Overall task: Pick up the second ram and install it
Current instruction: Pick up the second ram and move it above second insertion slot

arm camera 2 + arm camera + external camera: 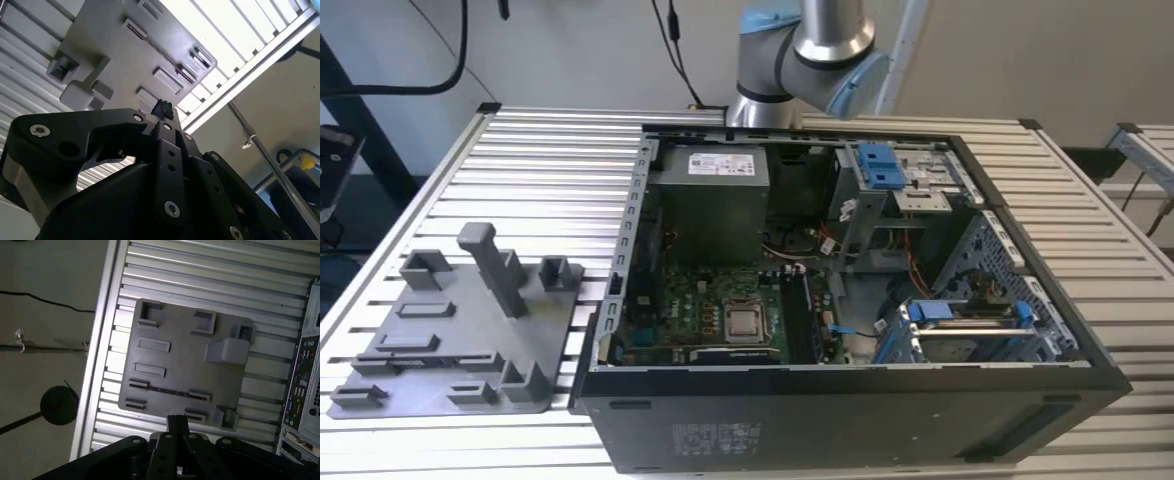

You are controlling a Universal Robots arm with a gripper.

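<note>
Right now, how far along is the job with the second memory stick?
Done: nothing visible; the thin dark memory stick sits in slots on the grey plastic holder plate. In hand: nothing; the black gripper hangs shut over that plate. Left: lifting the stick and seating it in the open black computer case.

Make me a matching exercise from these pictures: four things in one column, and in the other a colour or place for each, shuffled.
Things
1. holder plate
2. computer case
3. drive latches
4. second ram

Descriptions
A. blue, inside the case
B. grey, lying flat on the slatted table
C. thin dark strip between two of the plate's holders, in the first wrist view
D. black, with its side open

Pairs: 1-B; 2-D; 3-A; 4-C
</note>
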